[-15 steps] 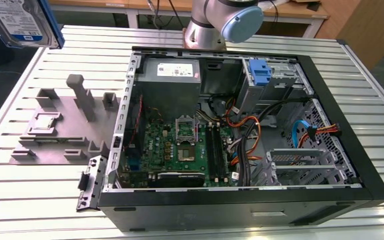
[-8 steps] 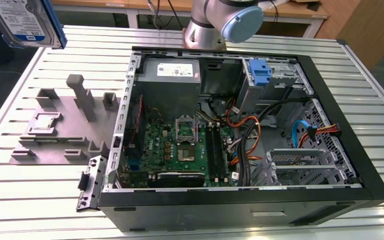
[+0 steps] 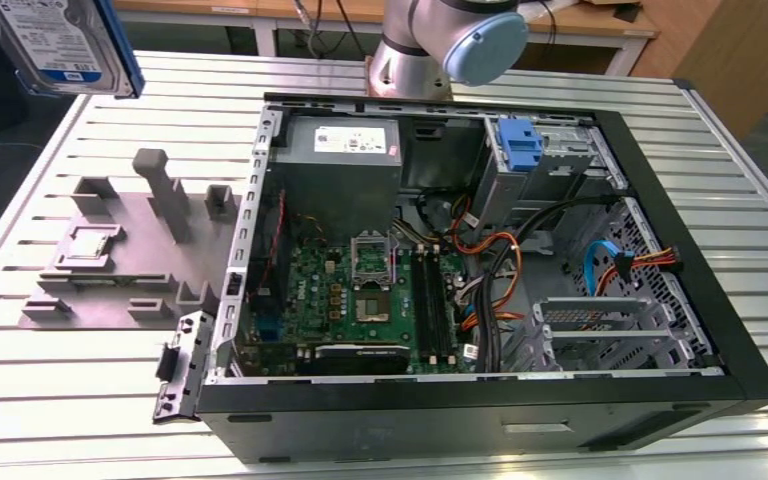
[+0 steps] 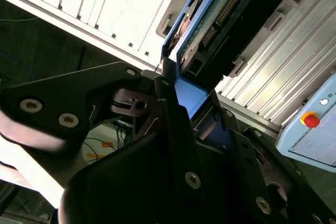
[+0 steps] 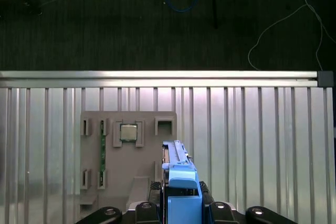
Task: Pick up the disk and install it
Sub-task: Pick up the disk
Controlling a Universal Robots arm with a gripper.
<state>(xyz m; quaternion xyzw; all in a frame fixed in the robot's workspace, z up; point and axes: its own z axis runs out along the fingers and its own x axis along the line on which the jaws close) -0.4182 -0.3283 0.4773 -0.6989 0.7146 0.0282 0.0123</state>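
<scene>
The disk (image 3: 53, 42) is up in the air at the top of the exterior view's left, above the far corner of the slatted metal table (image 3: 37, 400) and well apart from the open computer case (image 3: 491, 405). Its printed label faces the exterior camera and a blue rail runs down its side.

The gripper (image 4: 184, 98) is clamped on it: in the second wrist view the black fingers (image 4: 131, 85) press in from both sides on the blue rail end of the disk (image 4: 231, 9), whose green circuit board and connector pins are turned to that camera. In the first wrist view the disk (image 5: 178, 179) is seen edge-on, standing straight up out of the gripper (image 5: 181, 211), over the table beside a grey holder tray (image 5: 142, 171) with a square chip (image 5: 127, 132) seated in one pocket.

In the exterior view that grey tray (image 3: 131, 280) lies on the table just beside the case, on the exterior view's left. Inside the case lie a green main board (image 3: 357, 295), a grey power box (image 3: 341, 142) in the far corner and a bundle of orange and black cables (image 3: 498, 265). A bare blue bracket (image 3: 520, 150) sits in the drive cage at the far side
</scene>
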